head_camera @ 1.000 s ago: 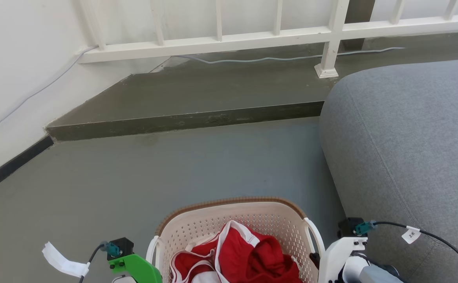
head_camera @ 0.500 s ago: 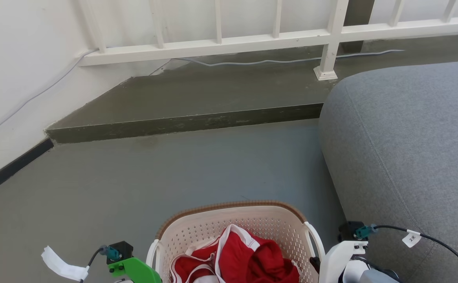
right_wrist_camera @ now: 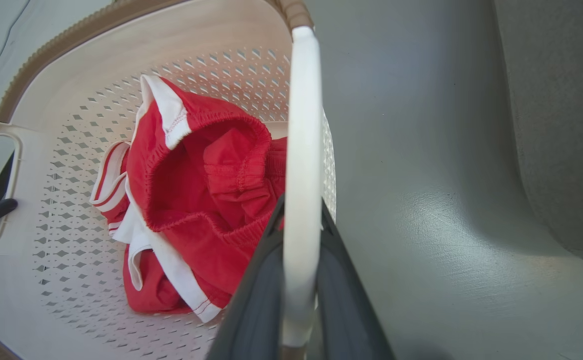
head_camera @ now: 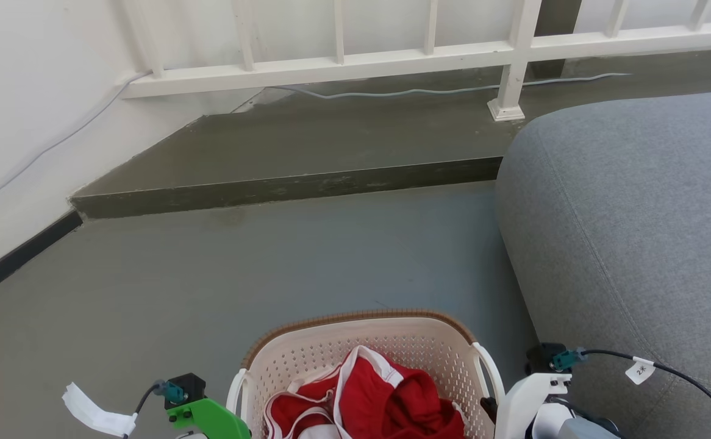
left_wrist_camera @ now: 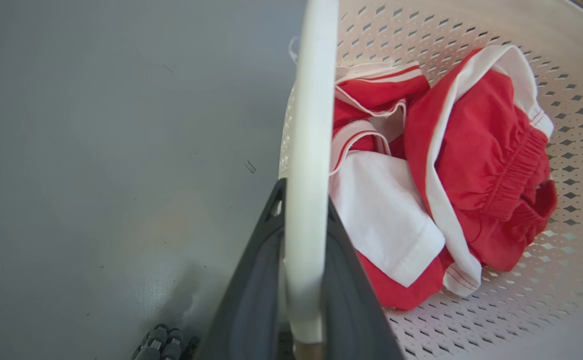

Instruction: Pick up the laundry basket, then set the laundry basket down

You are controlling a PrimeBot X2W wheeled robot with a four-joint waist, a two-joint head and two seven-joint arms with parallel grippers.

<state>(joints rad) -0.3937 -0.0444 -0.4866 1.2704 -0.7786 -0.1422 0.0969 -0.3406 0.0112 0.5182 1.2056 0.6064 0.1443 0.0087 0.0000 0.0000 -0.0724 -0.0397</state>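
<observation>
Laundry basket point(head_camera: 307, 360): cream plastic, rounded-rectangular, walls pierced with small diamond holes, brown woven-look rim; low in the head view over the floor point(head_camera: 270, 256), just beside the sofa point(head_camera: 636, 213); whether it touches the floor cannot be told.
Contents: crumpled red cloth point(left_wrist_camera: 476, 165) with white trim and gathered elastic.
Left gripper point(left_wrist_camera: 304, 200): dark jaws clamped on the laundry basket's smooth white left handle point(left_wrist_camera: 310, 125).
Right gripper point(right_wrist_camera: 299, 210): dark jaws clamped on the white right handle point(right_wrist_camera: 302, 125).
Sofa: grey woven fabric, rounded edge.
Floor: smooth matte grey.
</observation>
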